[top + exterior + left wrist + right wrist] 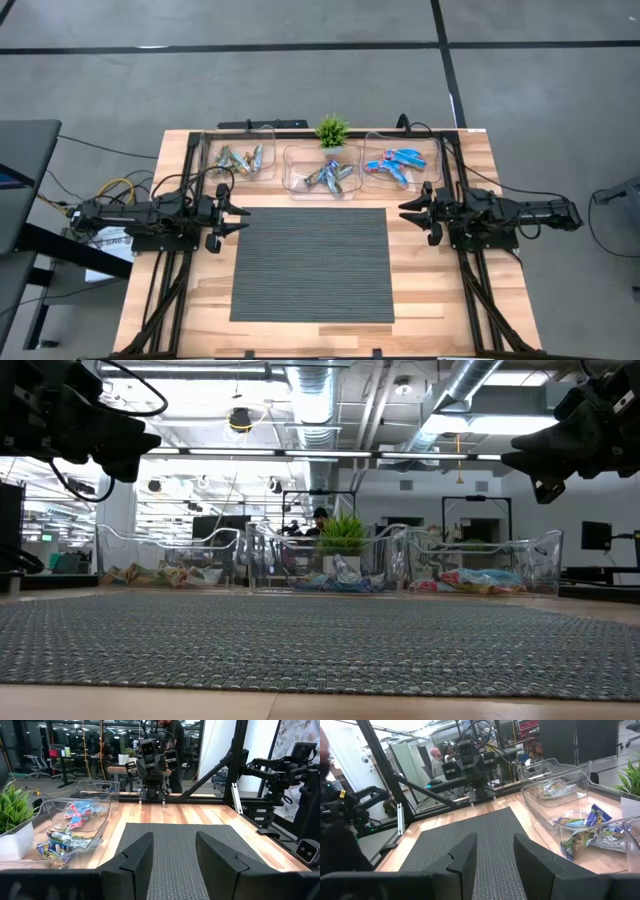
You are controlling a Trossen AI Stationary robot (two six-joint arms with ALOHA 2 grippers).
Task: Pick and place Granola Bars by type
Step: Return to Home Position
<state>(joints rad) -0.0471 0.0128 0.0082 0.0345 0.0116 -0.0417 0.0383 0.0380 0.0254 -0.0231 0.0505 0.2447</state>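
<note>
The granola bars (240,158) lie sorted by type in three bins (286,165), so the left tool (240,216) and right tool (405,214) hover empty, spread apart.

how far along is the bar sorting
Looks finished: tan bars lie in the left bin, mixed bars in the middle bin, blue bars in the right bin. Nothing is in hand: the left gripper and right gripper hang open beside the mat, which bears no bars. Nothing looks left to sort.
</note>
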